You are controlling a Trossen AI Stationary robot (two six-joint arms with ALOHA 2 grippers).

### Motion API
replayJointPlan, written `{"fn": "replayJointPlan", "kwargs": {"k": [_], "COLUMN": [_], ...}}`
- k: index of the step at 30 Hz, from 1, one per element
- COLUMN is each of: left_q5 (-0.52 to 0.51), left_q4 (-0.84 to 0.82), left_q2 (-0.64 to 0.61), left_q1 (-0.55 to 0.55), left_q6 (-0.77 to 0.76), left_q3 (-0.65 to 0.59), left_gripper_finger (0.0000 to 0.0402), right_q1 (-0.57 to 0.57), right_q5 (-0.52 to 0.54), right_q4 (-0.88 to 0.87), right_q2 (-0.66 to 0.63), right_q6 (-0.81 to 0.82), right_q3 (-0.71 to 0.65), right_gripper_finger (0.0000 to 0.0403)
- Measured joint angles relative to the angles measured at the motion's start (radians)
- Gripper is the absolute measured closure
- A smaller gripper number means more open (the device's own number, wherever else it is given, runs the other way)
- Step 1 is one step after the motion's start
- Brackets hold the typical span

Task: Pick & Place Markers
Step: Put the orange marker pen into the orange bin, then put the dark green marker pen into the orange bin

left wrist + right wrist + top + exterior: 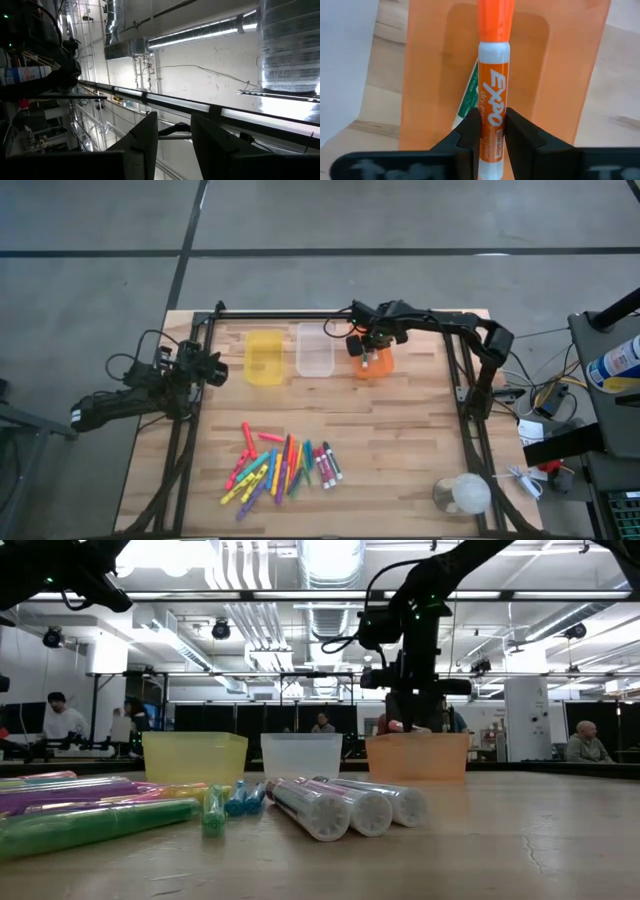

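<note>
Place: robotics lab in an industrial hall
Ceiling: exposed ducts [287,45], strip lights
Floor: grey concrete [90,280]
Background: people [62,720] at workstations
Bench: wooden table [400,430], cabled rig

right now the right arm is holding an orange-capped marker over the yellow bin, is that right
Not quite: the bin is wrong. The right wrist view shows the right gripper holding the orange-capped marker over the orange bin, not the yellow one. The high view agrees.
</note>
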Motion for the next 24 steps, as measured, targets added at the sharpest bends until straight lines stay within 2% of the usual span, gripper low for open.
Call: {"fn": "replayJointPlan", "kwargs": {"k": [12, 16, 20, 24], "left_q5": [0.000, 0.001, 0.001, 0.002], "left_q4": [0.001, 0.002, 0.002, 0.002], "left_q2": [0.000, 0.000, 0.000, 0.000], "left_q1": [0.000, 0.000, 0.000, 0.000], "left_q6": [-0.003, -0.011, -0.013, -0.013], "left_q3": [0.000, 0.000, 0.000, 0.000], "left_gripper_finger": [0.0290, 0.0290, 0.0290, 0.0290], "right_q1": [0.001, 0.007, 0.069, 0.175], "right_q5": [-0.003, -0.116, -0.185, -0.194], "right_q4": [-0.002, -0.001, -0.001, 0.008], "right_q2": [-0.002, -0.016, -0.046, -0.082], "right_q6": [0.004, 0.012, 0.017, 0.067], "right_q3": [-0.001, -0.001, -0.001, 0.006], "right_gripper_finger": [0.0258, 0.0234, 0.0227, 0.0231]}}
